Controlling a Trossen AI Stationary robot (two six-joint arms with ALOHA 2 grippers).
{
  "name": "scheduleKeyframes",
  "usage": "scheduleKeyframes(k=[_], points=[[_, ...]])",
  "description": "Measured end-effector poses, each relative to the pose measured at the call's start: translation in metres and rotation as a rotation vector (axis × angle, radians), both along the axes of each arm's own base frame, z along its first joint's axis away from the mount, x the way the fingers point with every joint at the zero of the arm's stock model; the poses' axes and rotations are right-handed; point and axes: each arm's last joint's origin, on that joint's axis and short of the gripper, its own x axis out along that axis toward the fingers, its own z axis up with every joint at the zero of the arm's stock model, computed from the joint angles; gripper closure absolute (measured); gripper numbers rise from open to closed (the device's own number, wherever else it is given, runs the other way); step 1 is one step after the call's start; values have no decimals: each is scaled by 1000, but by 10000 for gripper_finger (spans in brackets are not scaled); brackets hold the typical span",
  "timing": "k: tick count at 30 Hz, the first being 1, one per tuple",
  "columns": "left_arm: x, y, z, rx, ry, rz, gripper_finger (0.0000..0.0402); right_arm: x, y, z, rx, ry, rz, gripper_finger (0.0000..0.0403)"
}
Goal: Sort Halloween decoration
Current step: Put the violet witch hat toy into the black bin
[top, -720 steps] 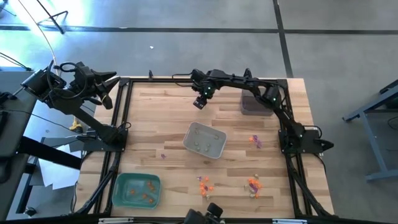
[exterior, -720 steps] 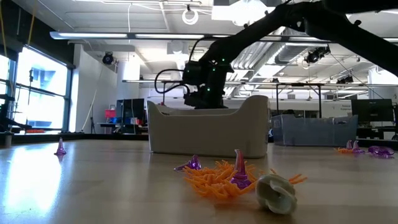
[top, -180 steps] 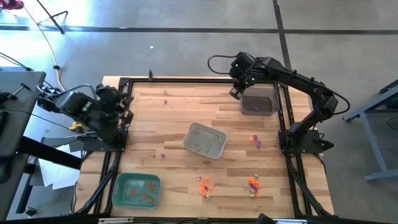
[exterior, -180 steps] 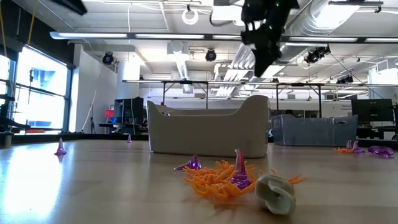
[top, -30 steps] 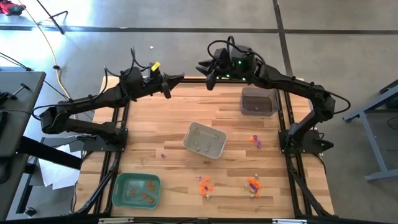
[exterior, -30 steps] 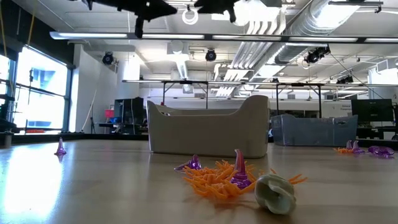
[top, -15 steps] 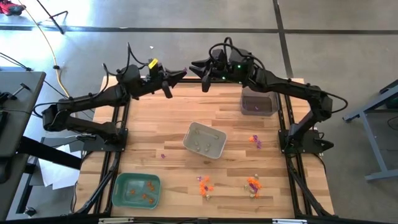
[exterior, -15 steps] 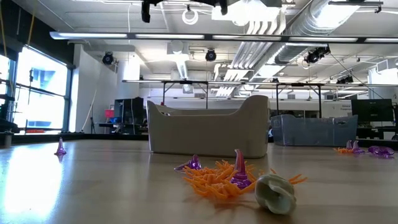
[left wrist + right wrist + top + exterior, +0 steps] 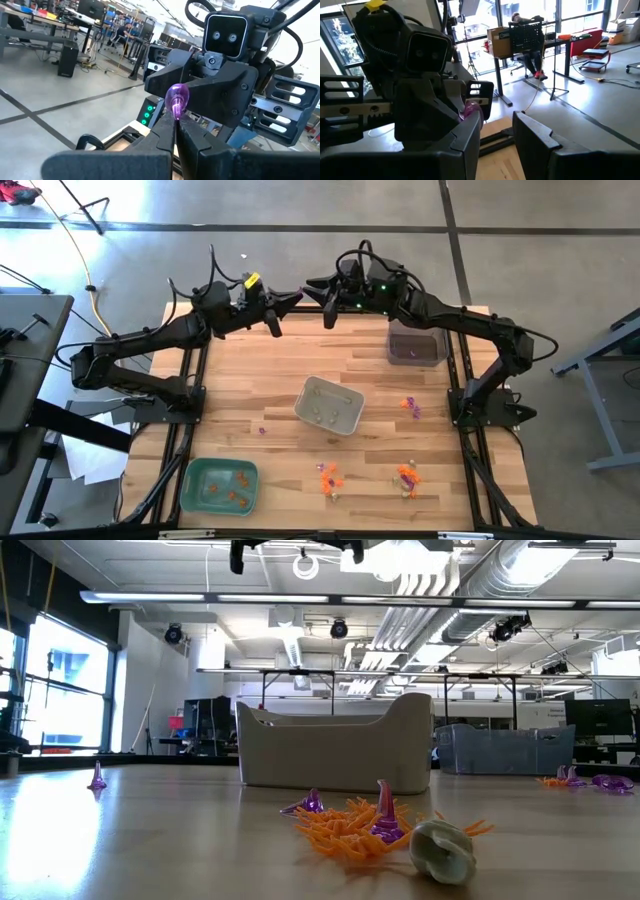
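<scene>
My left gripper point(image 9: 297, 296) is raised above the table's far edge and is shut on one purple Halloween decoration point(image 9: 177, 96). My right gripper point(image 9: 312, 286) faces it tip to tip. It is open point(image 9: 497, 125), and the purple trinket point(image 9: 470, 107) shows just past one of its fingers. I cannot tell whether it touches the trinket. More trinkets lie on the table: orange clusters point(image 9: 328, 477) point(image 9: 406, 475), purple ones point(image 9: 410, 406) point(image 9: 263, 430), and a pale one point(image 9: 443, 850). My left gripper pinches the purple trinket's narrow end point(image 9: 176, 111) between its two fingertips. The fingers reach out level from the table's left. The trinket's rounded end sticks out past the fingertips, lifted clear of the table.
A green tray point(image 9: 190, 480) holding orange pieces stands at the near left. A pale grey tray point(image 9: 352, 420) sits mid-table, and a dark tray point(image 9: 413, 358) at the far right. Black frame rails point(image 9: 190, 380) run along the table's edges.
My left gripper has gone toward the table's right edge with the purple trinket, closing on my right gripper. My right gripper has gone a little toward the table's left edge to meet it. In the low view my right gripper has climbed to the picture's top.
</scene>
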Motion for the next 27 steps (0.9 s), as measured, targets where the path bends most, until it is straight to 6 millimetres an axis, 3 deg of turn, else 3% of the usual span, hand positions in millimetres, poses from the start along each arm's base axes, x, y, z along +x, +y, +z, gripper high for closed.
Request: scheduleKeyframes(k=[27], points=[[-1,0,1,44,11,13,401,-13,-16,-5,10,101,-48,288]])
